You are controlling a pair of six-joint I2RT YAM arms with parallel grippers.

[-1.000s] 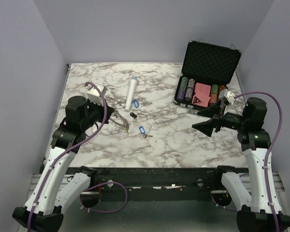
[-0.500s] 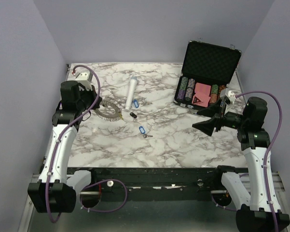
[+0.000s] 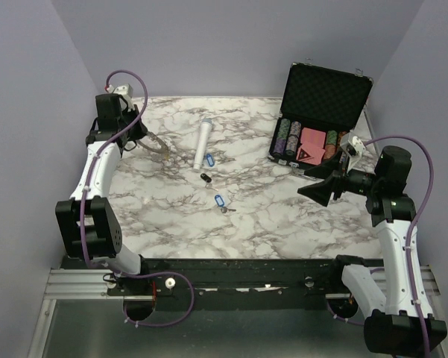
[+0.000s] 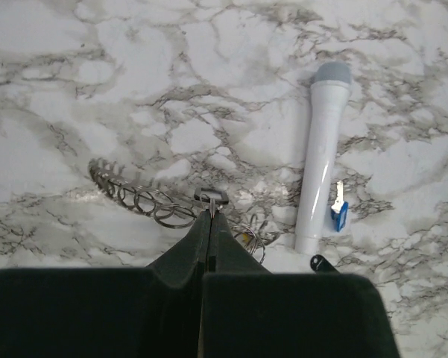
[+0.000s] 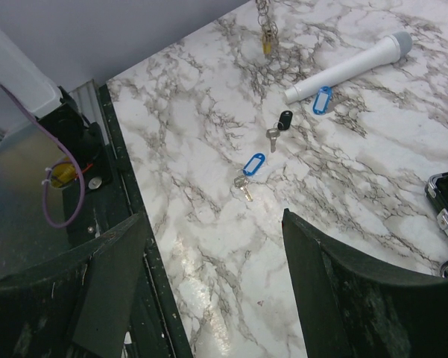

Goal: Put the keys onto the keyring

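My left gripper is at the back left of the table, shut on a small clasp of the keyring. The keyring is a grey metal band edged with small loops, and it trails from the fingertips down to the right; it also shows as a dangling chain. Three keys lie on the marble: a blue-tagged one beside the white cylinder, a black-tagged one and another blue-tagged one. My right gripper hovers open and holds nothing at the right.
A white cylinder lies just right of the keyring. An open black case with poker chips and cards stands at the back right. A black rail runs along the table's near edge.
My left arm has swung from the middle left toward the back left corner, carrying the keyring with it. The right arm and the keys have stayed put.
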